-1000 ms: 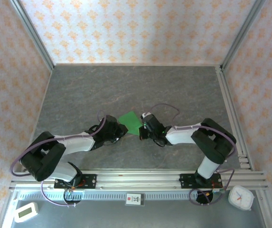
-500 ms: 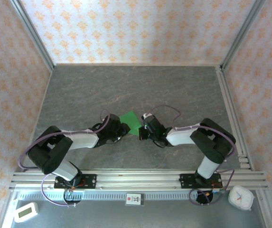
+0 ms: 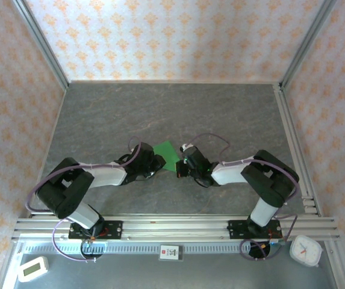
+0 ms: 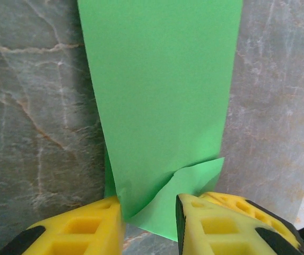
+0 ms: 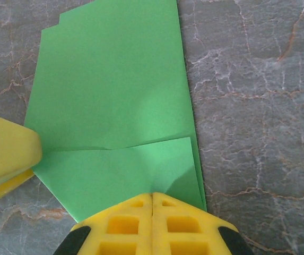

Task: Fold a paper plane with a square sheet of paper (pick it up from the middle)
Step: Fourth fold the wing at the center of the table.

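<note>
The square sheet of paper point(image 3: 167, 154) is bright green and lies on the grey table, folded into a narrower strip point(image 4: 162, 90) with a small flap turned over at one end point(image 5: 125, 170). My left gripper point(image 3: 156, 164) is at the strip's near-left end. It is open, and the paper's bent corner lies between its yellow fingers point(image 4: 149, 215). My right gripper point(image 3: 180, 167) is shut, its closed tips point(image 5: 152, 195) resting on top of the paper's edge beside the flap. The left gripper's finger point(image 5: 6, 154) touches the paper's left edge. The paper plane is not finished yet.
Patterned walls and aluminium frame posts point(image 3: 294, 141) enclose the table. A rail point(image 3: 172, 227) runs along the near edge by the arm bases. A white clock point(image 3: 305, 250) sits at bottom right and a small timer point(image 3: 32, 268) at bottom left.
The left arm's elbow has swung in and its gripper has edged right toward the paper. The right arm and the paper have barely moved.
</note>
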Tool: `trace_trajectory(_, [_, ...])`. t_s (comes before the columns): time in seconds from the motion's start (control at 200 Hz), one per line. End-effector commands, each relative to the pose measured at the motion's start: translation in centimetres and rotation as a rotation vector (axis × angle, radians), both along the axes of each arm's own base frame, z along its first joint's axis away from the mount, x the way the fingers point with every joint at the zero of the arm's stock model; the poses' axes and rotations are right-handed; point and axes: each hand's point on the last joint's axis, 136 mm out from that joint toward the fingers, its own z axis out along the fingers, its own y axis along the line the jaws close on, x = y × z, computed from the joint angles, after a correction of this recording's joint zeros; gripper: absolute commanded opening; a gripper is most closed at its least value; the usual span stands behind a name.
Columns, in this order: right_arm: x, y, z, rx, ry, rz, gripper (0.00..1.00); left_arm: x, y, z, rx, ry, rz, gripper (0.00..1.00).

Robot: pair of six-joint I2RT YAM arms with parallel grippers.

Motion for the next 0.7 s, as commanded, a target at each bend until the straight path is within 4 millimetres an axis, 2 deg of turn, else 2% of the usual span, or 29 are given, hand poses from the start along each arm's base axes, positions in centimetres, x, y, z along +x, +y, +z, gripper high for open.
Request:
trace_trajectory(0.0, [-2.4,-1.9,-3.4,-0.086,0.112,0.013,0.0,1.4,0.0,1.6,-0.021,-0.075,0.029,0.32])
trace_trajectory(0.235, [-2.5,-1.8,-3.5,-0.085,0.117,0.014,0.0,1.4,-0.7,0.9,-0.044,-0.065,0.008,0.29])
trace_trajectory(0.425, [-2.4,-1.6,-3.3,-0.077,0.118,0.018,0.0,1.4,-0.7,0.5,-0.031,-0.066,-0.009,0.12])
trace_trajectory(0.551, [-2.1,-1.2,-2.5,-0.067,0.107,0.024,0.0,1.3,-0.7,0.3,-0.019,-0.066,-0.019,0.0])
trace_trajectory(0.696, [-1.7,-0.8,-1.0,-0.058,0.081,0.027,0.0,0.9,-0.6,0.3,-0.01,-0.063,-0.035,0.0])
